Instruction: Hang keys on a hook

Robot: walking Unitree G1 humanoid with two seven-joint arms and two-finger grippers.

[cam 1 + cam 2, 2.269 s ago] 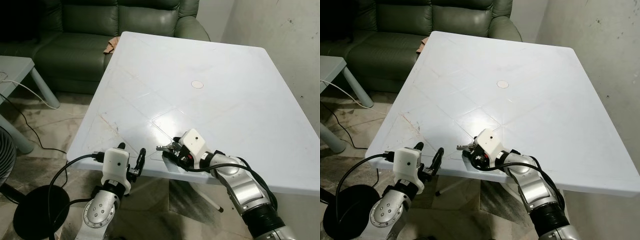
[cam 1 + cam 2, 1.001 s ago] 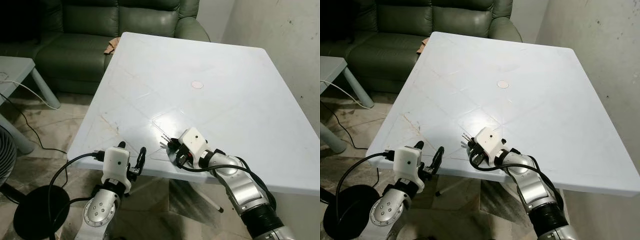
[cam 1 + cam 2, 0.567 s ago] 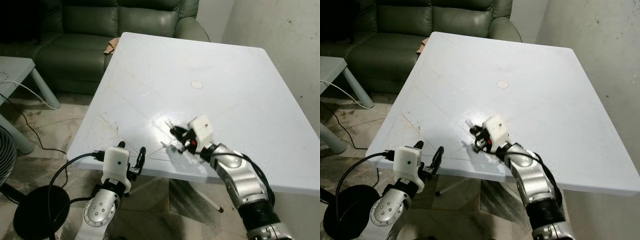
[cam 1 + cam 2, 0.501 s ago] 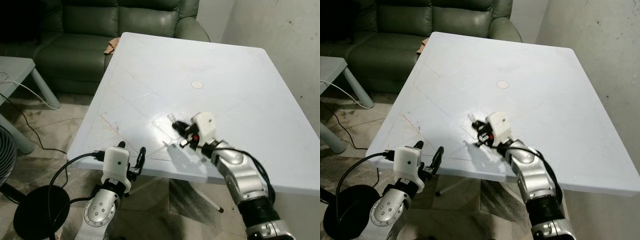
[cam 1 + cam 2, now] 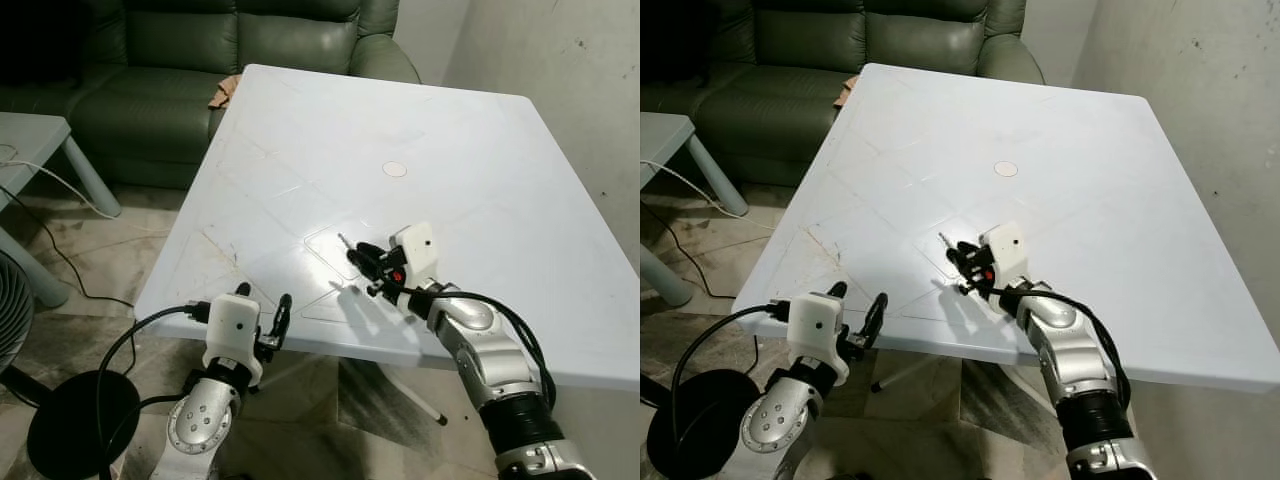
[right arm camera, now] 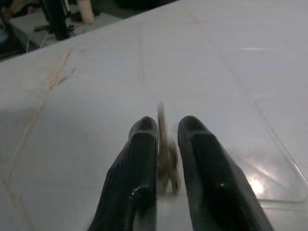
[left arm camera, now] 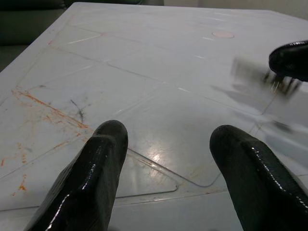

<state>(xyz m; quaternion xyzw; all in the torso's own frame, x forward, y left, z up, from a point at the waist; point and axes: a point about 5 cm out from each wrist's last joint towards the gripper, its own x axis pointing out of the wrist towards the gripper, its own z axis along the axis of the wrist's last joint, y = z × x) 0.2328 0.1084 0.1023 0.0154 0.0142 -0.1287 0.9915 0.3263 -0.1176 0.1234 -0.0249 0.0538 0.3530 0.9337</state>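
Observation:
A small bunch of metal keys is pinched between the two black fingers of my right gripper, which is shut on it. The gripper hovers a little above the white table, over its near middle, and casts a shadow on the top. A thin key tip sticks out beyond the fingers. In the left wrist view the keys look blurred under the right gripper. My left gripper sits low at the table's near edge, open and holding nothing.
A small white round disc lies on the table farther in. A green sofa stands behind the table with a brown cloth on it. A grey side table, a floor cable and a black round base are at the left. A wall runs along the right.
My right gripper has risen from the table's near edge and moved farther in over the top, turning with the keys in it. The left arm has stayed put.

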